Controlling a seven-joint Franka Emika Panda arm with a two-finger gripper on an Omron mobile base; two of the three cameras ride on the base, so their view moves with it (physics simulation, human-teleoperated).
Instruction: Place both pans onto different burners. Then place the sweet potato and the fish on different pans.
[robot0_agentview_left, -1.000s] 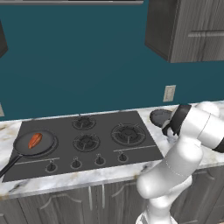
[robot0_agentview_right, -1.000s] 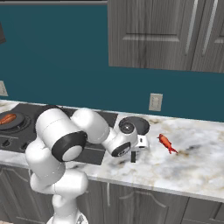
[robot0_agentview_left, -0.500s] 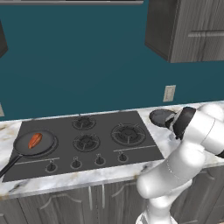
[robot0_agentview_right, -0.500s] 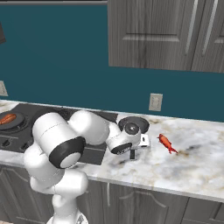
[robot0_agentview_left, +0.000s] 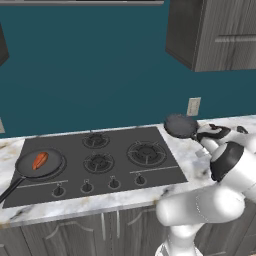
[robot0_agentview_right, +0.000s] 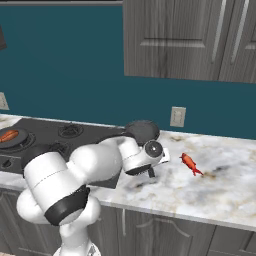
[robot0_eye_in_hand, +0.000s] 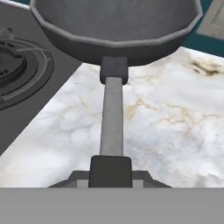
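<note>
The gripper (robot0_agentview_right: 150, 172) looks clamped on the second pan (robot0_agentview_left: 181, 125) by its handle, though its fingers are hard to make out. That pan sits just right of the cooktop (robot0_agentview_left: 95, 160), so next it needs moving onto a free burner (robot0_agentview_left: 146, 152).

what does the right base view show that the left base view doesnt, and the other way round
The right base view alone shows the fish lying on the marble counter right of the arm, and the gripper down near the counter. The left base view alone shows the whole cooktop with its row of knobs and all the burners. Both share the left pan holding the sweet potato, the second pan raised off the cooktop's right edge, the wall outlet and the grey upper cabinets.
</note>
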